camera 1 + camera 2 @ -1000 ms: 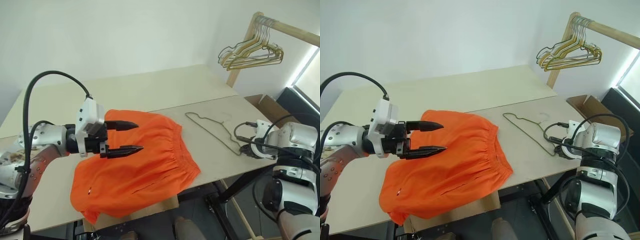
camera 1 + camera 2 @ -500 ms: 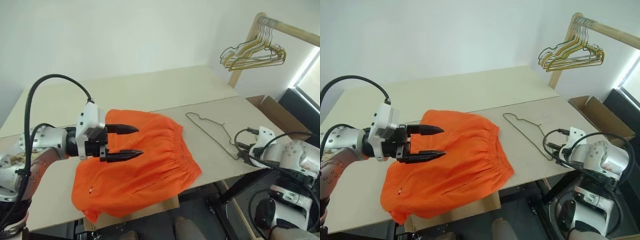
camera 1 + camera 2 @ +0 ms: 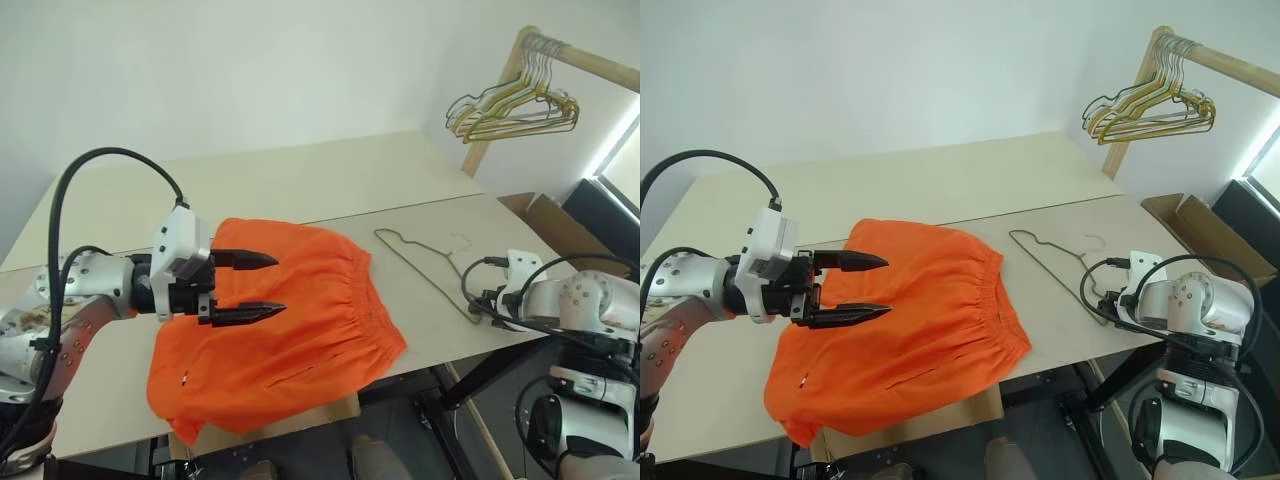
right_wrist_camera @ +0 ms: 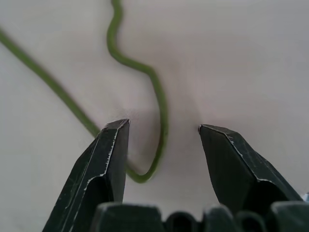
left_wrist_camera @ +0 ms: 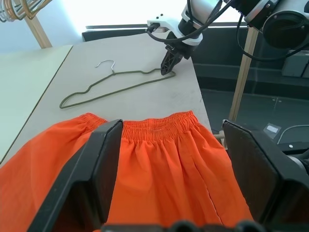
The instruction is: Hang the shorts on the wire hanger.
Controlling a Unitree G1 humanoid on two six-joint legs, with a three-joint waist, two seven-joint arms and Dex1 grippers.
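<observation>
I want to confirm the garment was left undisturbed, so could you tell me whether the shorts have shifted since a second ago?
No: the shorts lie beside the wire hanger as before.

Head pair high over table [image 3: 330,180]; wrist views close, sharing wire hanger [image 5: 116,82].

The shorts [image 3: 280,320] are matt orange cloth, softly creased, with a gathered, ribbed waistband. The wire hanger [image 3: 425,268] is thin metal wire with a dull green coating. The tabletop [image 3: 300,180] is smooth, pale, matt board. Each tool's fingers [image 5: 260,174] are matt black plastic with scuffed, lighter edges; the housings are glossy white plastic.
</observation>
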